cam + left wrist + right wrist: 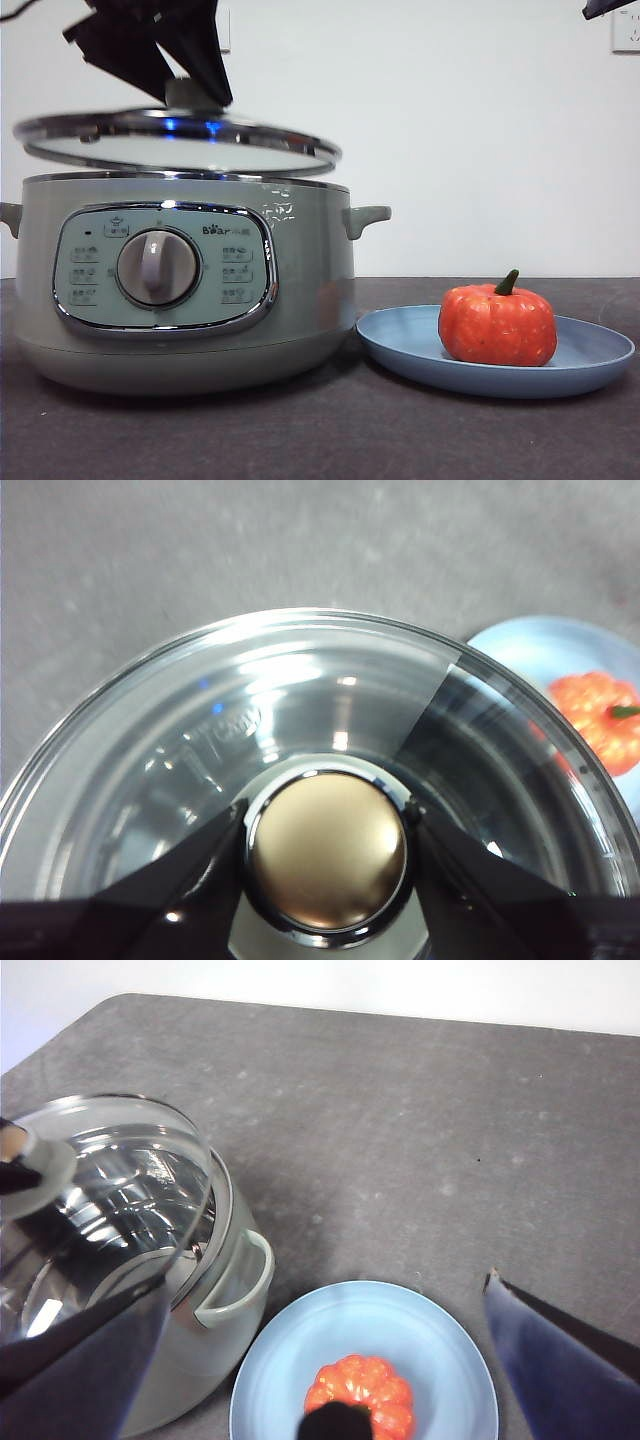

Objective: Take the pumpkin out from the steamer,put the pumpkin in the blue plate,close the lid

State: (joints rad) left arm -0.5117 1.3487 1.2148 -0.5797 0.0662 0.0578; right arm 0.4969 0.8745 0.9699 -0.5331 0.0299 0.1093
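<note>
The pale green steamer (310,270) stands at the left of the table, its pot open. Just above its rim hangs the glass lid (180,140), slightly tilted, with my left gripper (195,92) coming down from above. In the left wrist view, my left gripper (327,845) is shut on the lid's knob (327,865). The orange pumpkin (497,325) sits in the blue plate (590,355) to the right of the steamer. My right gripper (328,1282) hangs open high over the plate (290,1360) and pumpkin (365,1390), holding nothing.
The dark grey table (330,440) runs back to a white wall. A wall socket (627,30) shows at the top right, beside the black tip of the right arm (610,6). The steamer's side handle (235,1280) points toward the plate.
</note>
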